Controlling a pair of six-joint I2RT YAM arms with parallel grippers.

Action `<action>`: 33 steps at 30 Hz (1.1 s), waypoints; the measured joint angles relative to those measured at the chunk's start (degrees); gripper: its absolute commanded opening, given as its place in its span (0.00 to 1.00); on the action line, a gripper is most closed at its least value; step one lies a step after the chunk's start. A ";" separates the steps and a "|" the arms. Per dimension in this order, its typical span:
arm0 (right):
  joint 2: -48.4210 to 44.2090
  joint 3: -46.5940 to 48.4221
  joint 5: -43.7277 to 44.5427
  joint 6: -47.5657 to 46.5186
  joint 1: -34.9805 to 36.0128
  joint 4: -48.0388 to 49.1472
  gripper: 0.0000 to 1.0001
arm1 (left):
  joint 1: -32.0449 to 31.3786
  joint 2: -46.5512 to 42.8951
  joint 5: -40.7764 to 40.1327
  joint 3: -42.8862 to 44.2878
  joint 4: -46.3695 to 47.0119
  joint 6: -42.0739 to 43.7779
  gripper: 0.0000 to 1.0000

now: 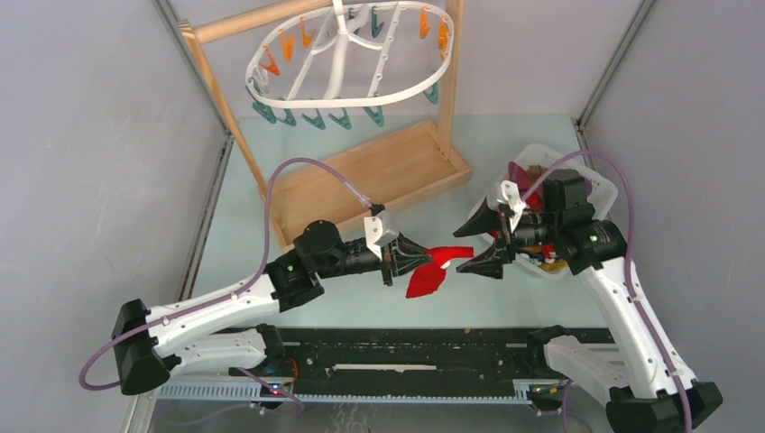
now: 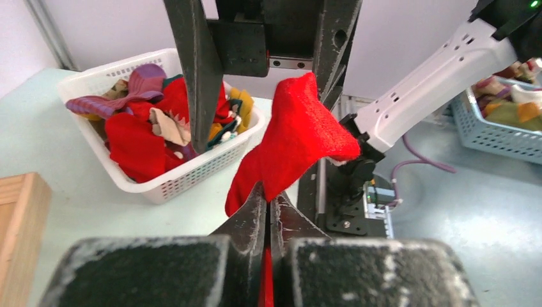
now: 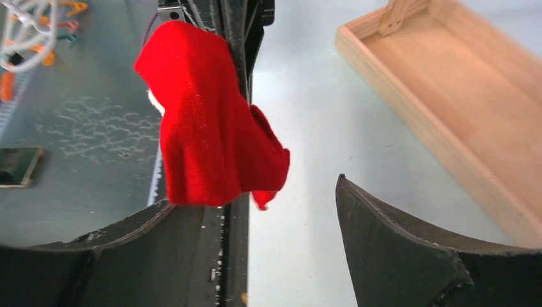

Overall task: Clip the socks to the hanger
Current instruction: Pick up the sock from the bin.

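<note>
Sock [image 1: 431, 271], red, light and floppy, droops above the counter [image 1: 505, 153]. My left hand [image 1: 426, 259] is clamped on one end; my right hand [image 1: 472, 246] gapes just beside it. It should sag and slide, so pinch near an edge. Which end I hold is hidden. The hanger [image 1: 336, 63] hangs well apart at the back, its clips [image 1: 316, 120] too small to read.

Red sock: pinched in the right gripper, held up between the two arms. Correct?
No. It is the left gripper that is shut on the red sock, as the left wrist view shows; the right gripper stands open beside it. The sock is indeed held up between the two arms.
</note>
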 measured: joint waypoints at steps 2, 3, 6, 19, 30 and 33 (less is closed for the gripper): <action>-1.88 0.00 0.72 -2.36 0.26 -0.02 0.82 | 0.20 -0.66 1.07 -1.03 1.33 -2.14 0.00; -2.62 0.00 1.09 -3.02 0.52 0.04 0.82 | 0.24 -0.76 1.49 -1.36 1.62 -2.91 0.00; -4.46 0.00 2.40 -4.52 1.97 1.22 0.82 | 0.44 -0.76 2.75 -2.08 2.38 -5.05 0.00; -11.39 -4.02 10.10 2.54 8.33 16.02 0.73 | 1.86 -1.20 6.69 -3.80 7.91 -10.91 0.00; -13.25 -4.02 12.02 9.51 8.55 23.45 0.56 | 1.90 -1.25 7.78 -4.44 8.22 -11.06 0.00; -13.31 -4.02 11.93 10.49 8.87 24.24 0.44 | 1.90 -1.25 7.91 -4.50 8.22 -11.06 0.00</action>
